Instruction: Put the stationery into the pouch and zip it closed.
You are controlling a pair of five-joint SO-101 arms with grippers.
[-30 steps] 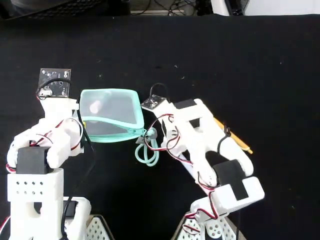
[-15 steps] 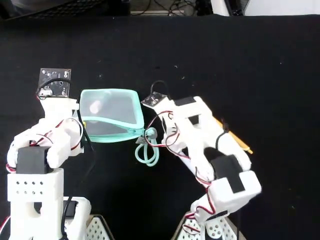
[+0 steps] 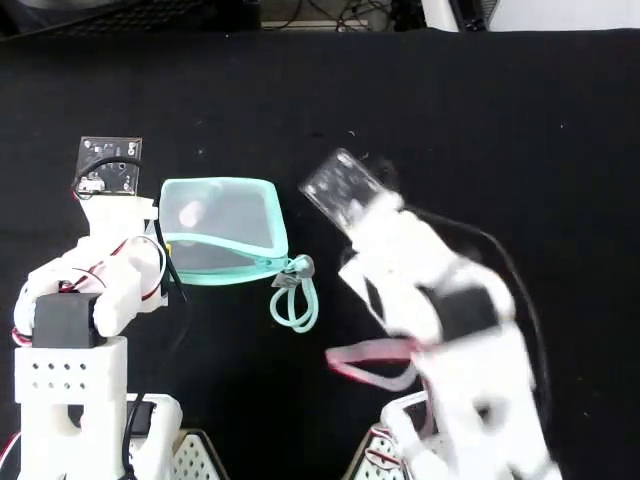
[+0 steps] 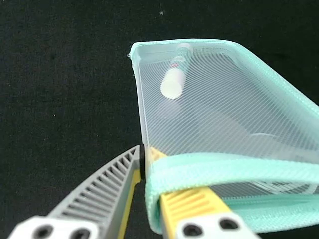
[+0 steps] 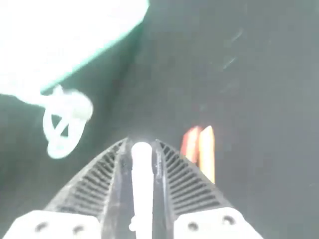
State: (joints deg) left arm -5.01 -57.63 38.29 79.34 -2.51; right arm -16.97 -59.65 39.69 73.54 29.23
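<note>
The black tabletop [image 3: 520,120] runs past the high view on every side but the far one, so I can see only its far edge. The right arm [image 3: 430,290] stands over the right half, toward the near edge. Its outline is hard to make out, and its lower part is cut off. The left arm [image 3: 90,280] stands at the left side, and its base is also cut off.

The mint mesh pouch [image 3: 220,225] lies flat on the left half of the tabletop, near the middle. The left gripper [image 4: 147,162] has its grey and yellow fingers pinched tight on the pouch's zip band at one corner. The yellow finger covers part of that band, and I cannot tell whether the zip is open or closed. A looped mint cord [image 3: 293,303] trails from the pouch's opposite corner toward the near edge.

The right gripper [image 5: 141,145] hangs above bare tabletop, well apart from the cord. Its fingers are drawn in close on a white stick [image 5: 141,184] that lies lengthwise between them. Beyond one finger lies an orange pencil [image 5: 199,149], its near end hidden. I cannot tell whether it is one shaft or two.

A white tube [image 4: 175,77] lies inside the pouch, toward the corner far from the zip.
</note>
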